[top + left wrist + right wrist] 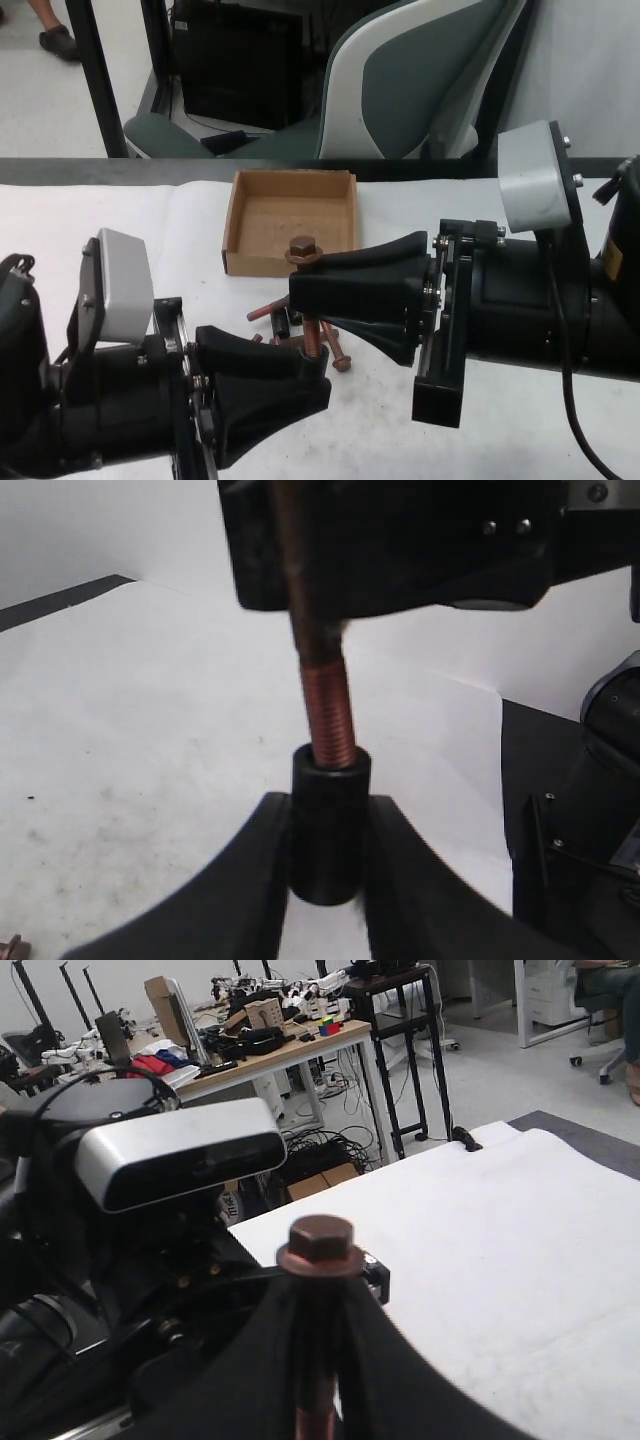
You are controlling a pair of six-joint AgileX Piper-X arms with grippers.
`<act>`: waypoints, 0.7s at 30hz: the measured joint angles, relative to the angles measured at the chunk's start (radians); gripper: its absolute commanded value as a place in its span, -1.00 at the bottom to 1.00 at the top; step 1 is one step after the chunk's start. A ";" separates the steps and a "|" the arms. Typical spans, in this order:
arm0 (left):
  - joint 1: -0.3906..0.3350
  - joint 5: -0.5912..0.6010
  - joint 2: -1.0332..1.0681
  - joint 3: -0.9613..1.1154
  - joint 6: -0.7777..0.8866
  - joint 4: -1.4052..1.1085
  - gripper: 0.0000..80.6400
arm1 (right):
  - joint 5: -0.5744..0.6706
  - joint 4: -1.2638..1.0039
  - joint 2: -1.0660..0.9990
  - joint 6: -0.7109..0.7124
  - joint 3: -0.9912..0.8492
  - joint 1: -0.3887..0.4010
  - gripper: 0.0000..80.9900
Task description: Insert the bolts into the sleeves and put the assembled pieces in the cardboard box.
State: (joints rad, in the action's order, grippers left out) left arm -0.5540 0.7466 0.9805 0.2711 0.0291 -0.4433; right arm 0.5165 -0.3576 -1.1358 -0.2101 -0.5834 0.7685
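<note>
tip of the bolt (328, 705) is hidden inside the sleeve (328, 830).

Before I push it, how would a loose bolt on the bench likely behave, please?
The loose bolt looks like metal, so probably stiff and heavy for its size. With a head wider than its shank, it would likely roll in an arc.

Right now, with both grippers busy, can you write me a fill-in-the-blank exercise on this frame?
1. The left gripper is shut on a black sleeve, which stands ____.
2. The right gripper is shut on a copper bolt whose head points ____.
3. The bolt's threaded end enters the sleeve from ____.
4. Spare bolts lie on the bench outside the cardboard ____.
Missing words: upright; up; above; box.
</note>
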 measured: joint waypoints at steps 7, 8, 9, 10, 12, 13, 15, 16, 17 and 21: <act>-0.005 -0.017 0.000 0.000 0.002 -0.014 -0.98 | -0.001 0.000 0.000 0.000 0.000 -0.002 -0.99; -0.004 -0.019 0.000 0.000 0.008 -0.018 -0.98 | -0.001 0.000 0.000 0.000 0.000 -0.002 -0.99; -0.004 -0.019 0.000 0.000 0.008 -0.020 -0.98 | -0.002 0.000 0.000 0.000 0.000 -0.002 -0.99; -0.004 -0.022 0.000 0.000 0.018 -0.026 -0.98 | -0.002 0.000 0.000 0.000 0.000 -0.002 -0.99; -0.004 -0.035 0.000 0.000 0.042 -0.038 -0.98 | -0.002 0.000 0.000 0.000 0.000 -0.002 -0.99; -0.004 -0.042 0.000 0.000 0.060 -0.048 -0.98 | -0.011 -0.002 0.000 0.000 0.000 -0.002 -0.99; -0.004 -0.050 0.000 0.000 0.080 -0.060 -0.98 | -0.015 -0.005 0.000 0.000 0.000 -0.002 -0.99; -0.004 -0.057 0.000 0.000 0.100 -0.078 -0.98 | -0.021 -0.007 0.000 0.000 0.000 -0.004 -0.99; -0.004 -0.068 0.000 0.000 0.126 -0.100 -0.98 | -0.024 -0.009 0.000 0.000 0.000 -0.003 -0.99; -0.006 -0.108 0.000 0.000 0.241 -0.186 -0.98 | -0.047 -0.009 0.000 0.000 0.000 -0.003 -0.99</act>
State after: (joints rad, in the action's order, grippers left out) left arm -0.5601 0.6385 0.9805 0.2711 0.2699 -0.6296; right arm 0.4692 -0.3670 -1.1358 -0.2101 -0.5834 0.7653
